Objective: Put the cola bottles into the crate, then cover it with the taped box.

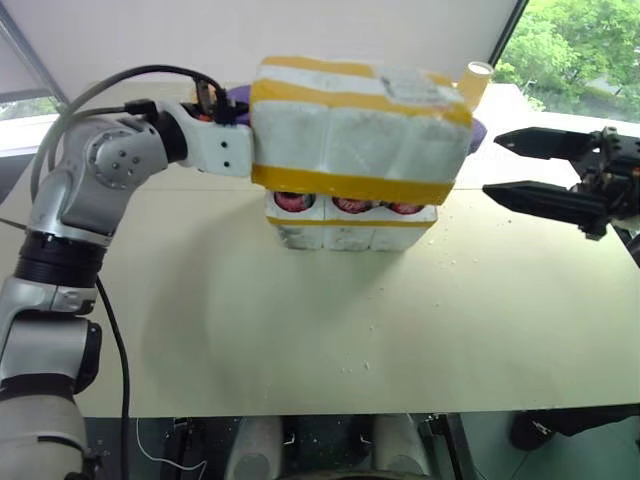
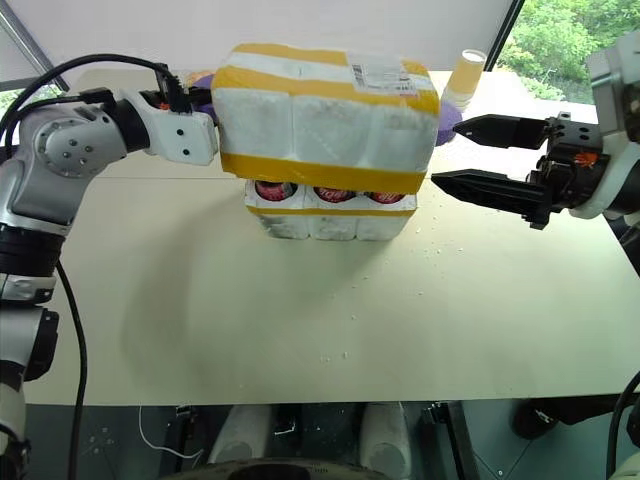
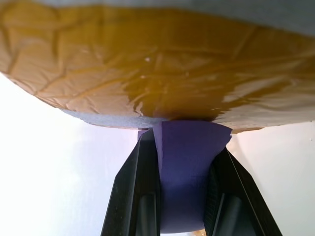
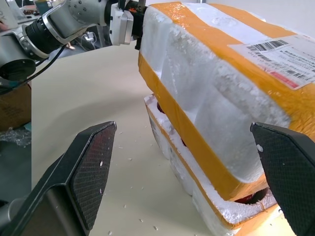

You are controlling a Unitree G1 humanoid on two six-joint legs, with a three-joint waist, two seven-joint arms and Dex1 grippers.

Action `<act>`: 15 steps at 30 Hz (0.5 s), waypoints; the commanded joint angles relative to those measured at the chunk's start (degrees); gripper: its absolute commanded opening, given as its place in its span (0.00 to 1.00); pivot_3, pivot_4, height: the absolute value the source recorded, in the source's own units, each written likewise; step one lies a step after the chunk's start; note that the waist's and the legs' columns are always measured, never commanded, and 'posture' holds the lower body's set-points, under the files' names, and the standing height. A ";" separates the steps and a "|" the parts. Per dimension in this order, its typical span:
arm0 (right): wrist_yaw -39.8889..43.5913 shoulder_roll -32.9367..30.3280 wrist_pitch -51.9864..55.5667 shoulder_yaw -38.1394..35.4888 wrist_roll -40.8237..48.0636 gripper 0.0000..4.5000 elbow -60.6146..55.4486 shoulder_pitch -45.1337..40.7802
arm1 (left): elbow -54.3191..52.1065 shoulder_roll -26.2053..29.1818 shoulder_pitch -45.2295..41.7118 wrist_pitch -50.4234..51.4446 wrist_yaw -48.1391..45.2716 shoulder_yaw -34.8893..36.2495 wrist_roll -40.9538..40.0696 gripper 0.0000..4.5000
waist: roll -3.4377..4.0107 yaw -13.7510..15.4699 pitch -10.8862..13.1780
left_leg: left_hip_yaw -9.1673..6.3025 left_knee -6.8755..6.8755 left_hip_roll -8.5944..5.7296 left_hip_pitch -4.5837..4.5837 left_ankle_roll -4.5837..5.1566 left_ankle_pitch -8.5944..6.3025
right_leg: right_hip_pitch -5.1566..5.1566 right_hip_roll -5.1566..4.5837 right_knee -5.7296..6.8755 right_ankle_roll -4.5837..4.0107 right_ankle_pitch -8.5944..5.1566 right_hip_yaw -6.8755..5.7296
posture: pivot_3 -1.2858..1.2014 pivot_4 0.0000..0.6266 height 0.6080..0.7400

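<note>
Cola bottles (image 2: pixel 334 192) stand in the crate (image 2: pixel 330 222), their red caps and labels showing in a row through the gap between the crate's top edge and the taped box (image 2: pixel 325 125) above them. That crate sits on the pale table (image 2: pixel 300 300), toward its far side, with a yellow tape band around its upper part. Directly over the crate the taped box is held tilted, its left end higher than its right, its lower yellow band just above the bottle tops and its front edge overhanging the crate a little; whether it touches the bottles or crate cannot be told. A white shipping label (image 2: pixel 385 72) lies on its top face, toward the robot's right. At the box's left end the left gripper (image 3: pixel 184 162) has its two black fingers closed on a purple tab (image 3: pixel 183 172) that sticks out from under the box's yellow tape. On the other side, the right gripper (image 2: pixel 470 155) hangs just beside the box's right end, apart from it, its two fingers spread wide and pointing toward the box. Behind that end of the box stands a stack of pale paper cups (image 2: pixel 463 80). Small white foam crumbs (image 2: pixel 345 350) are scattered over the table in front of the crate.
</note>
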 commanded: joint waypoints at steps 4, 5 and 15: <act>-0.87 0.66 -1.52 -1.62 1.10 1.00 -0.20 -1.33 | -2.83 2.12 -0.35 0.35 -0.56 1.63 -0.03 0.11 | 0.00 -0.01 0.00 | 0.00 0.00 0.00 0.00 0.00 0.00 | 0.00 0.00 0.00 0.00 0.00 0.00 | 0.52 0.24 1.00; -0.98 0.68 -1.56 -1.62 1.03 1.00 -0.06 -1.41 | -3.06 2.28 0.05 0.59 -0.72 1.77 -0.17 0.11 | 0.00 0.01 0.00 | 0.00 0.00 0.00 0.00 0.00 0.00 | 0.00 0.00 0.00 0.00 0.00 0.00 | 0.52 0.24 1.00; 0.20 -0.22 -2.48 -1.09 -0.62 1.00 0.86 -0.45 | -7.82 4.86 7.68 3.46 -1.48 3.72 -1.31 0.84 | 0.00 0.09 0.00 | 0.00 0.00 0.01 0.00 0.01 0.00 | 0.01 -0.01 0.00 0.00 0.00 0.00 | 0.52 0.24 1.00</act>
